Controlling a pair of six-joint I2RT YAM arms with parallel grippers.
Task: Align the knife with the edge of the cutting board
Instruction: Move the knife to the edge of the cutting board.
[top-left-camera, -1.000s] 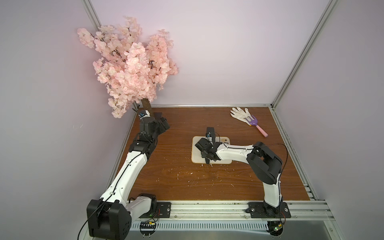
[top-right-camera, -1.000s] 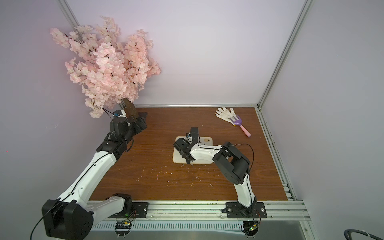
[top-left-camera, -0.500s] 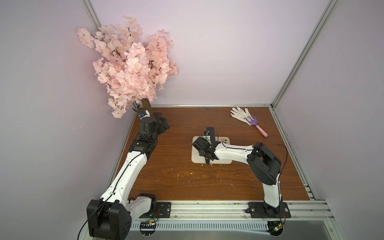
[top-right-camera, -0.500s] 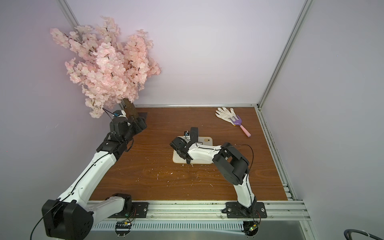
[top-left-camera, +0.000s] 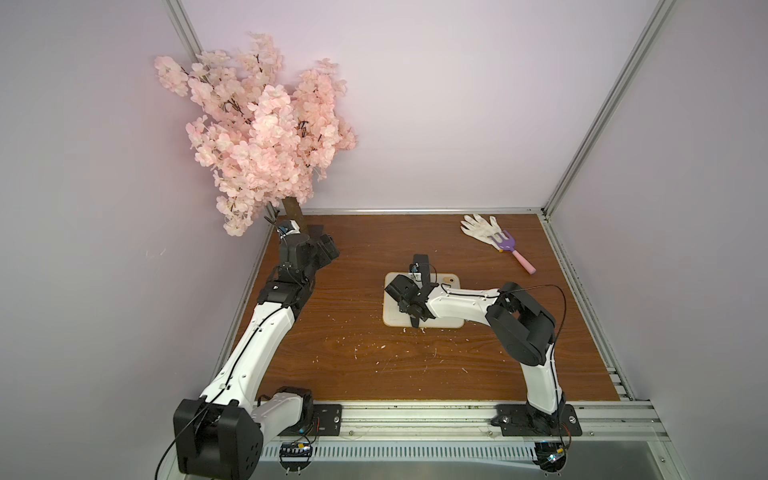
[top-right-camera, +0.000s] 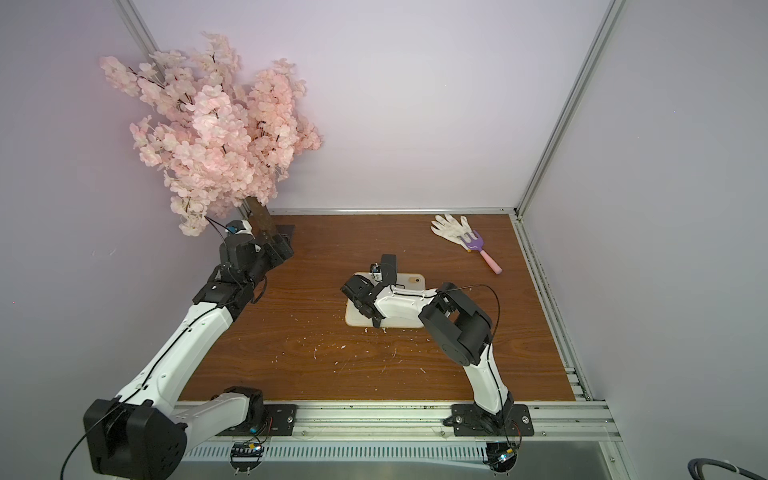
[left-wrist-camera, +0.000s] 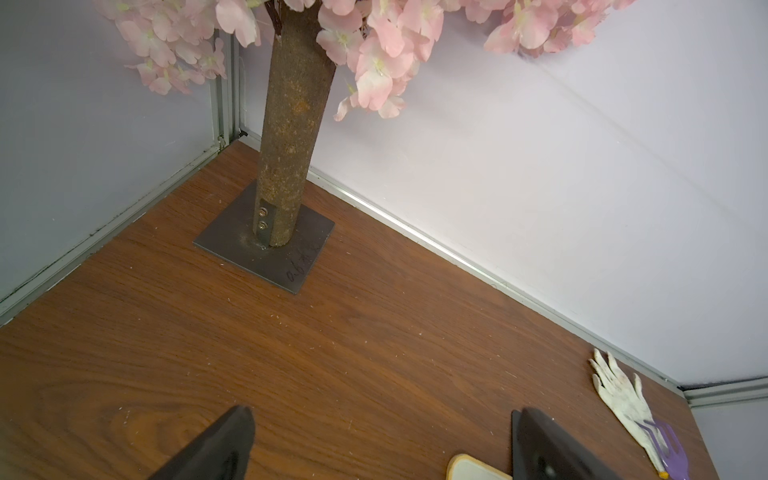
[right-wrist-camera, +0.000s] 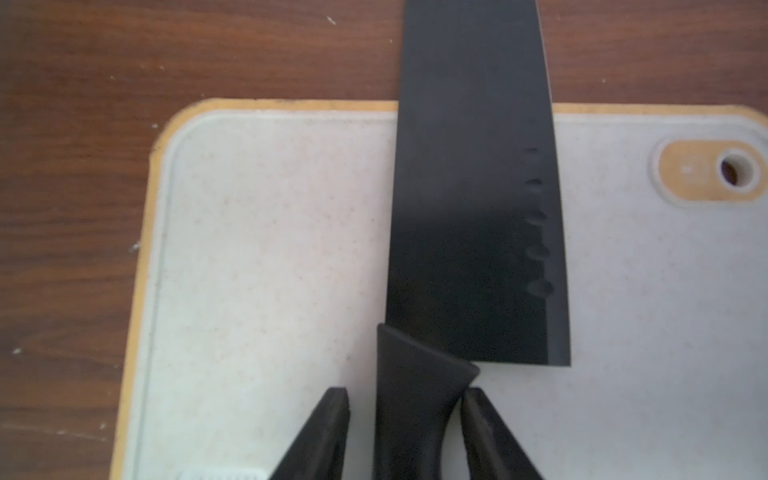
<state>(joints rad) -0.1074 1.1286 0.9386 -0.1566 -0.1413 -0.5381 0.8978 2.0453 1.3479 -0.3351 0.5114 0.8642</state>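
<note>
White flecks (top-left-camera: 422, 330) are dotting the brown wood-grain table (top-left-camera: 374, 374) at 6 o'clock from the board (top-left-camera: 392, 316), which is lying flat near the table's middle. The right gripper (right-wrist-camera: 405, 395) is hovering low over it, black jaws parted and straddling the handle of the knife (right-wrist-camera: 473, 232). One jaw is at or against the handle; the other is leaving a sliver of board showing. In both top views the white right arm (top-left-camera: 461, 305) is covering most of the knife.

The knife is lying flat across the board's middle, handle toward 6 o'clock, blade toward 12 and overhanging the far rim, well in from both side edges. It is showing matte black throughout: a wide blade, oval dimples along one edge, a tapered handle. The board is showing cream, speckled, round-cornered and tan-rimmed, with an orange-ringed hole (right-wrist-camera: 735, 170) at its 1 o'clock corner.

At 10 o'clock the left gripper (left-wrist-camera: 382, 411) is hanging wide open and empty, facing a rough brown trunk (left-wrist-camera: 291, 137) bolted to a dark square plate (left-wrist-camera: 303, 266). At 1 o'clock a purple, pink-handled fork (top-left-camera: 505, 243) is resting against a soiled white glove (top-left-camera: 480, 226), well apart from the board.
</note>
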